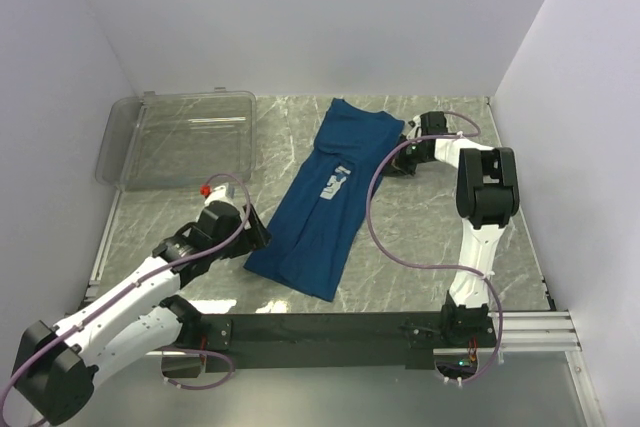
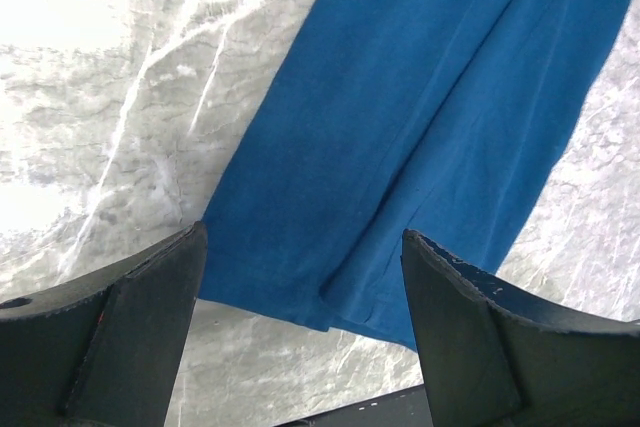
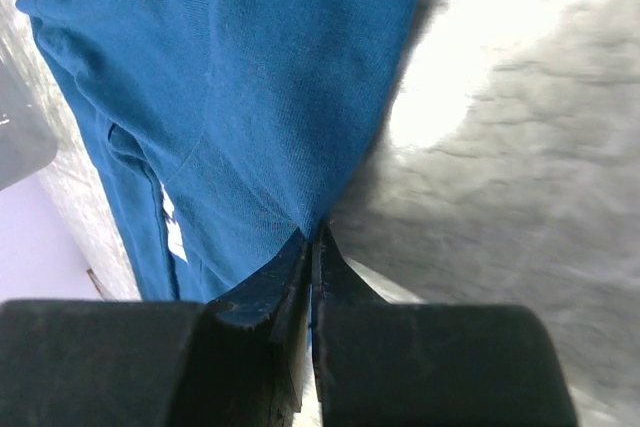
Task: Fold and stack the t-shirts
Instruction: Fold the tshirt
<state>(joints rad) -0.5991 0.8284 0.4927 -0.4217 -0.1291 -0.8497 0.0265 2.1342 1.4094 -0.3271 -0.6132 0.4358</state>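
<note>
The dark blue t-shirt (image 1: 325, 197) lies folded lengthwise into a long strip, running diagonally from the back middle to the front middle of the marble table. A bit of its pale print (image 1: 333, 183) shows at mid-length. My left gripper (image 1: 255, 232) is open and empty just left of the shirt's near hem; in the left wrist view the hem (image 2: 330, 297) lies between the spread fingers (image 2: 303, 237). My right gripper (image 1: 397, 152) is shut on the shirt's right edge near the far end; the right wrist view shows the tips (image 3: 312, 232) pinching the fabric (image 3: 250, 77).
A clear plastic bin (image 1: 175, 137) stands at the back left, touching the left wall. A black rail (image 1: 330, 327) runs along the table's near edge. Bare marble (image 1: 450, 237) lies right of the shirt. White walls enclose three sides.
</note>
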